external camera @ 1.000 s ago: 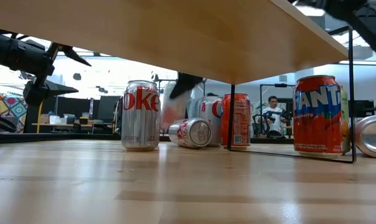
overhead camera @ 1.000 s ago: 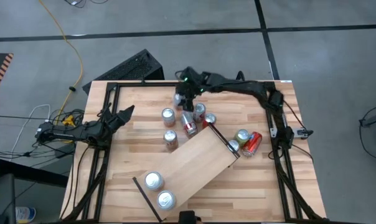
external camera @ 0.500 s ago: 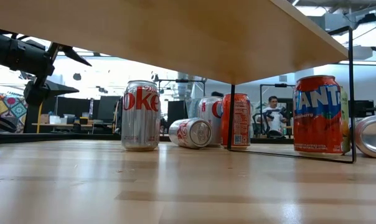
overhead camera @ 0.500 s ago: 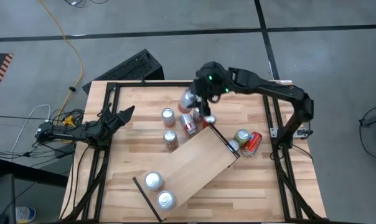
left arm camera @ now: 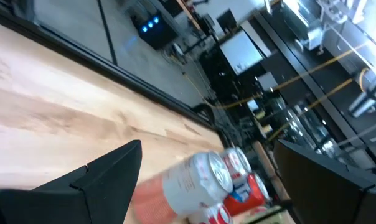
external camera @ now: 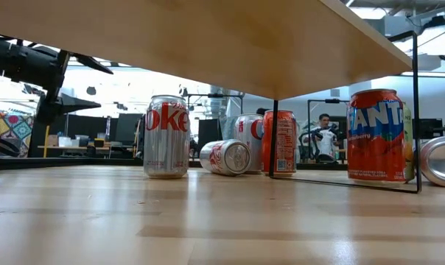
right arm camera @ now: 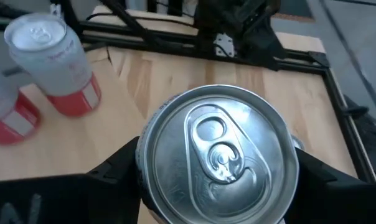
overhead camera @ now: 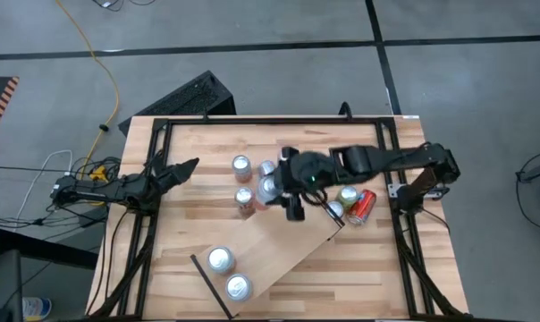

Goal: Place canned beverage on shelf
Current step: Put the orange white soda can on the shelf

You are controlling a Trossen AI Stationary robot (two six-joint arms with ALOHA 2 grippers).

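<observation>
The right gripper [overhead camera: 272, 190] grasps a silver cylindrical can [right arm camera: 218, 155] by its sides, holding it above the upper end of the shelf [overhead camera: 283, 241], a flat pale wooden board with thin black end strips. The can's round brushed-metal lid and pull tab fill the right wrist view, hiding its label. Two silver cans [overhead camera: 219, 259] stand on the shelf's near end. The left gripper [overhead camera: 182, 167] hovers with fingers spread over the striped counter [overhead camera: 189, 215].
</observation>
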